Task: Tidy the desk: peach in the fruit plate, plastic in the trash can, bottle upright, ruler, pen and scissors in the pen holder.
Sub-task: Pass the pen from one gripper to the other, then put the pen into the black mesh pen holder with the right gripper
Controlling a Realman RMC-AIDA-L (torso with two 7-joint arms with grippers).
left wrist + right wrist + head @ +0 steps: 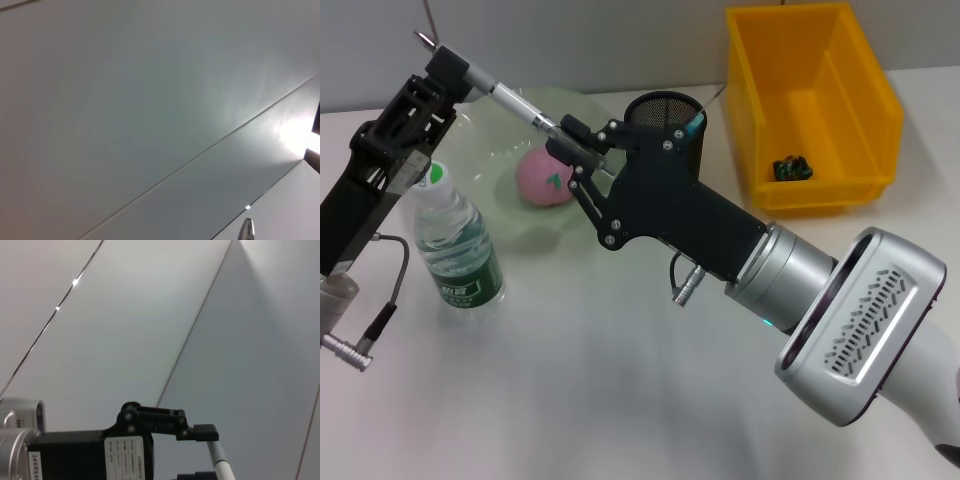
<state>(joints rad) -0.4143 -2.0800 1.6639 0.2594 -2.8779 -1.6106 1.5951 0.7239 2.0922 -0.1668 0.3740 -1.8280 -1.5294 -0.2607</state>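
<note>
A silver pen [510, 102] hangs in the air above the desk, held at one end. My left gripper [448, 72] is opening at its far-left end, and the right wrist view shows this gripper [199, 432] with the pen [220, 463] sticking out of it. My right gripper [568, 140] is shut on the pen's other end, just left of the black mesh pen holder [665, 118]. The pink peach [542, 178] lies in the pale green fruit plate [582, 102]. A water bottle [457, 247] stands upright at the left. Ruler and scissors are out of view.
A yellow bin [815, 60] stands at the back right with a small dark crumpled item [790, 168] inside. The pen holder is between the plate and the bin. The left wrist view shows pale wall panels and the pen's metal tip.
</note>
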